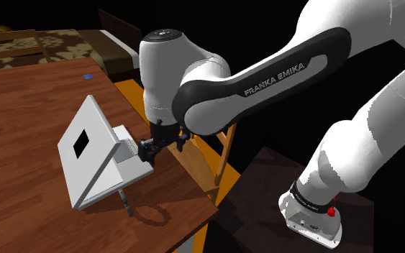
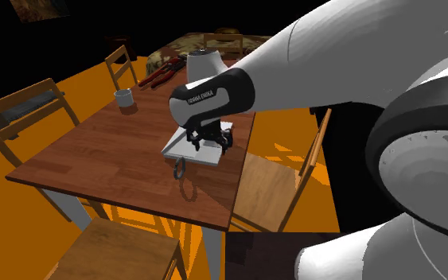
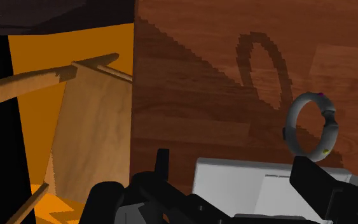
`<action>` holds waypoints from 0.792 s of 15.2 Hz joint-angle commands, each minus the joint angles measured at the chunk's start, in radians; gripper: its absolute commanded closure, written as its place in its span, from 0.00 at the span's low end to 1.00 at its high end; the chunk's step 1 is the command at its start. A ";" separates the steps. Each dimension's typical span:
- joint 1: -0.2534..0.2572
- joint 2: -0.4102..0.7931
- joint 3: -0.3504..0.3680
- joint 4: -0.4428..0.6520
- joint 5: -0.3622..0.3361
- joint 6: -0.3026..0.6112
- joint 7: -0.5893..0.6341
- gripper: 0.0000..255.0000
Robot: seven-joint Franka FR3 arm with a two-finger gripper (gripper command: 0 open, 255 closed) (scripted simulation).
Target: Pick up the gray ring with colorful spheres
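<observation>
We see the gray ring studded with small colourful spheres [image 3: 331, 127] standing on edge on the brown wooden counter [image 1: 21, 129]. It sits just beside the base of the white open laptop-like device [image 1: 85, 151] and is probably propped against it. Our black two-finger tool [image 1: 149, 149] hovers over that base, fingers spread and pinching nothing. We judge it needs to move across to the ring before closing.

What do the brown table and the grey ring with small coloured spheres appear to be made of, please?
The brown table looks like wood: streaky grain and plank seams run across its top. The grey ring with small coloured spheres is drawn smooth, plain grey with no texture. It could be plastic or metal, but the look leaves that open.
</observation>
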State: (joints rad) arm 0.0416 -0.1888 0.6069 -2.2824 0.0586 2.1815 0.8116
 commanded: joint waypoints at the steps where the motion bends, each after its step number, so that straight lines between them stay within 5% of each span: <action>1: -0.005 0.085 0.041 0.048 -0.064 0.032 0.084 0.00; 6: 0.028 0.319 0.085 0.193 -0.279 0.066 0.299 0.00; 12: 0.153 0.556 0.037 0.392 -0.476 0.045 0.474 0.00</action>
State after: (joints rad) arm 0.1795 0.3370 0.6538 -1.9224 -0.3948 2.2328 1.2714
